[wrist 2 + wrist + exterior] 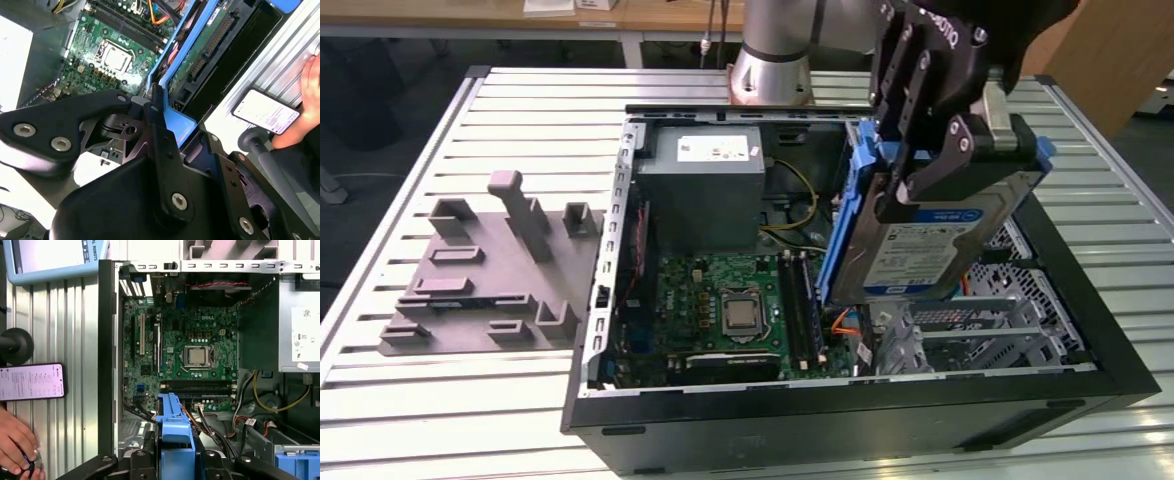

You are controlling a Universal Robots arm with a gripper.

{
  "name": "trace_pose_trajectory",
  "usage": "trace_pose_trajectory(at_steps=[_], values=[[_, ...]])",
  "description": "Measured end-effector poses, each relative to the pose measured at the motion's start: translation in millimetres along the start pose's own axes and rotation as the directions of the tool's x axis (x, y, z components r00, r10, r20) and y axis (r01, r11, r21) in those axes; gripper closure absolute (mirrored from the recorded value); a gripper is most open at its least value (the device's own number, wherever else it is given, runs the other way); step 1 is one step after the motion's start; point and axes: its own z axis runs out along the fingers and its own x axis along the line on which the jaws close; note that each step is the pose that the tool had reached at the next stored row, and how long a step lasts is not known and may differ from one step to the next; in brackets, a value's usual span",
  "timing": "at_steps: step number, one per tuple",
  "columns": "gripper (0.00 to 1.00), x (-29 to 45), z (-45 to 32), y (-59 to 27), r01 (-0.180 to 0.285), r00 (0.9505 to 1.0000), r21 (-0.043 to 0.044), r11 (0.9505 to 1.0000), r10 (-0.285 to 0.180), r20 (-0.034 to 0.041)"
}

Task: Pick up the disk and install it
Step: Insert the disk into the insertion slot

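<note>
**Disk aloft over the open case**

I see the disk (923, 250) right of centre in the exterior view, tilted, with the gripper (958, 160) clenched on it above the open computer case (854, 405). The motherboard (720, 300) lies at frame centre. The case sits on a slatted metal table (520, 100). A grey fixture (480, 270) lies at frame left, beside the case wall.

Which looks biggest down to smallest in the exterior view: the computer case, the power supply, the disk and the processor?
1. computer case
2. disk and power supply, unranked: the disk, held up in the gripper, is likely nearer the camera
3. processor
</note>
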Motion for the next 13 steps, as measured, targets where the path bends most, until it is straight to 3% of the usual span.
trace_pose_trajectory(at_steps=[13], values=[[0.64,0.3,3.8,-30.2,-0.003,1.0,0.0,1.0,0.003,-0.0001]])
